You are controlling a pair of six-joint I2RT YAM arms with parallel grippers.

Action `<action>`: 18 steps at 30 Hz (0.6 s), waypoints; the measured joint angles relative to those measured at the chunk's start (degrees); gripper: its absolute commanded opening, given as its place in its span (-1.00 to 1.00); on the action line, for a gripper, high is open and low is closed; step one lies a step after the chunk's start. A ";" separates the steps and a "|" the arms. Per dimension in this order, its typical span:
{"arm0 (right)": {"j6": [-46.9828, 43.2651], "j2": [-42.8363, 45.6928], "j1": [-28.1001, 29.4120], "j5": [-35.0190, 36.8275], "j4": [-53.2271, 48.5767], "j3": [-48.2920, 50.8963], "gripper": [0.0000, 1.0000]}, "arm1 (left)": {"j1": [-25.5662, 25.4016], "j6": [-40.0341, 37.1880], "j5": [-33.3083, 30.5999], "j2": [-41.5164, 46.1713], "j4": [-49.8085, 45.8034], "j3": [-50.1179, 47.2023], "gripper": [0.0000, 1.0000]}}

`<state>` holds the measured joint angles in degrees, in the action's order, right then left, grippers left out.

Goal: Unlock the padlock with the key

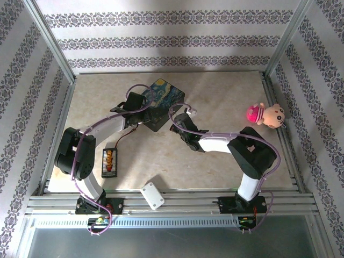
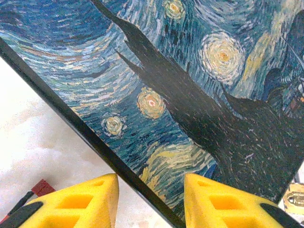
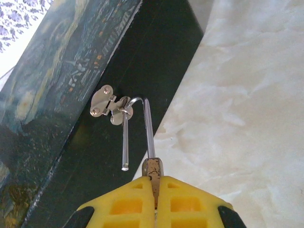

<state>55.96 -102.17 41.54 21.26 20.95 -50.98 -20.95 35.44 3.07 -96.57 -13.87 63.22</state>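
**Padlock sprung open, not yet off the latch**

In the right wrist view, the right hand [image 3: 154, 179] is pinched shut on the padlock [image 3: 153, 167]. Only a thin strip of the brass body shows between the two yellow fingers. One leg of the shackle [image 3: 149, 128] runs into the body. The other leg hangs free, with its cut end clear of the brass. I judge from this that the lock has released and the unlocking itself is done.

The bend of the shackle is hooked through the ring of the small silver latch [image 3: 105, 104] on the dark side wall of the starry-night box [image 3: 57, 80]. What looks left is to swing or draw the padlock out of that ring.

The left hand [image 2: 151, 184] sits over the box's near edge with its fingers part-way apart. One finger is above the painted lid and the other above the worktop [image 2: 42, 137]. Whether either finger touches the box I cannot tell.

A small reddish scrap [image 2: 42, 187] with a dark strand lies on the worktop just beside the left hand's outer finger. It is the end of the cable from the black case.
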 measured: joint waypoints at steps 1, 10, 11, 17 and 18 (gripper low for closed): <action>0.98 -0.46 0.09 0.59 0.39 -0.28 -1.00 | 0.00 0.39 0.20 0.46 0.66 -0.79 -0.28; 6.95 -5.09 0.22 1.77 4.55 -2.05 -1.00 | -0.87 4.02 1.92 1.95 5.57 -4.42 -0.30; 7.28 -5.38 0.15 1.51 4.79 -2.14 -1.00 | -1.09 4.20 2.10 1.95 5.81 -4.52 -0.30; 7.96 -4.20 -1.79 -3.02 4.57 -1.27 -0.40 | -2.14 5.60 2.97 2.95 6.71 -5.79 -0.28; 7.45 -2.80 -2.23 -3.69 3.54 -0.37 -0.32 | -2.27 5.60 2.95 3.23 6.62 -6.01 -0.28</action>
<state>63.42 -104.97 39.31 17.56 24.49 -51.35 -23.22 41.04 6.02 -93.34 -7.25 57.21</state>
